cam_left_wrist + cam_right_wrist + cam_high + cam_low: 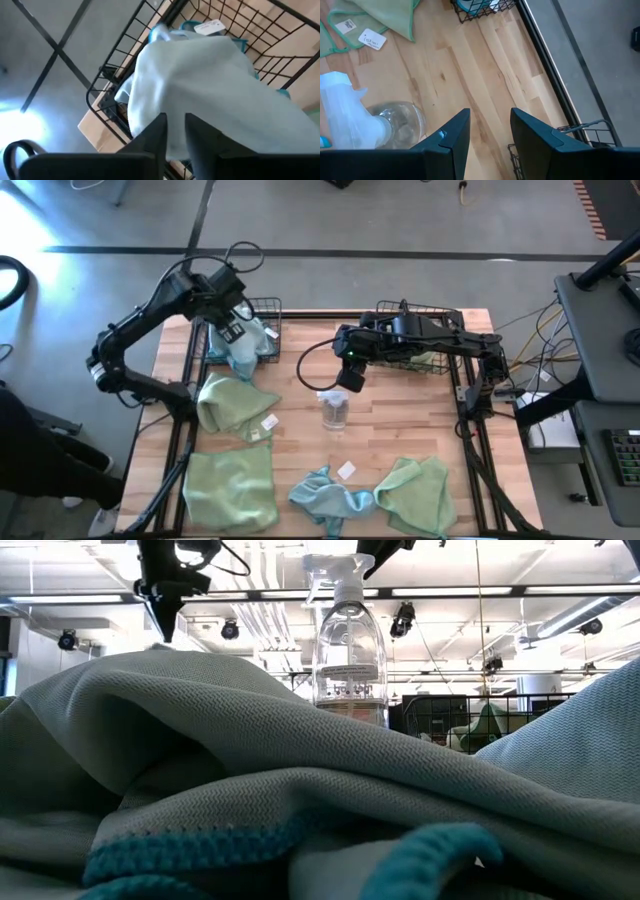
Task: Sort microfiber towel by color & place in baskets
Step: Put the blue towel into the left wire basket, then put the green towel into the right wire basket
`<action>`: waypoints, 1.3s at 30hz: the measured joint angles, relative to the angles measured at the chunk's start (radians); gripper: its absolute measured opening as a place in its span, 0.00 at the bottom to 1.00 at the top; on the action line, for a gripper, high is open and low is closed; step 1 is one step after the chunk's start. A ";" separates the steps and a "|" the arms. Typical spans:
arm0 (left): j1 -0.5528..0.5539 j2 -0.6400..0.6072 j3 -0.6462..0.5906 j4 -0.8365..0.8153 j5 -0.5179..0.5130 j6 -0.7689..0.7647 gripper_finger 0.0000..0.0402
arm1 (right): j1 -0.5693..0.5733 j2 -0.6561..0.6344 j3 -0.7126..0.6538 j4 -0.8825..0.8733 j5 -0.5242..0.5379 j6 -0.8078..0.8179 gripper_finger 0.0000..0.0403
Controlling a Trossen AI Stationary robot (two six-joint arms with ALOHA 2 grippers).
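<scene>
One blue towel [200,95] hides left basket's [125,65] inside (left pincer [175,131] barely parted).

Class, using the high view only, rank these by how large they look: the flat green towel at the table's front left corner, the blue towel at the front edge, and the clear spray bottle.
1. Flat green towel, largest.
2. Blue towel, bunched up, clearly smaller.
3. Clear spray bottle, smallest, seen from above.
</scene>
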 joint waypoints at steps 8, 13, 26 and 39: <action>0.000 -0.013 0.006 -0.015 0.011 -0.022 0.29 | 0.000 0.000 0.000 0.000 0.000 0.002 0.34; -0.002 -0.045 0.003 -0.155 0.209 -0.068 0.32 | 0.000 0.000 0.000 -0.006 0.000 0.022 0.34; -0.028 -0.294 -0.250 -0.131 0.445 -0.212 0.32 | 0.000 0.000 0.000 -0.008 -0.001 0.028 0.34; -0.033 -0.441 -0.620 -0.003 0.446 -0.231 0.32 | 0.000 0.000 -0.002 -0.004 -0.001 0.027 0.34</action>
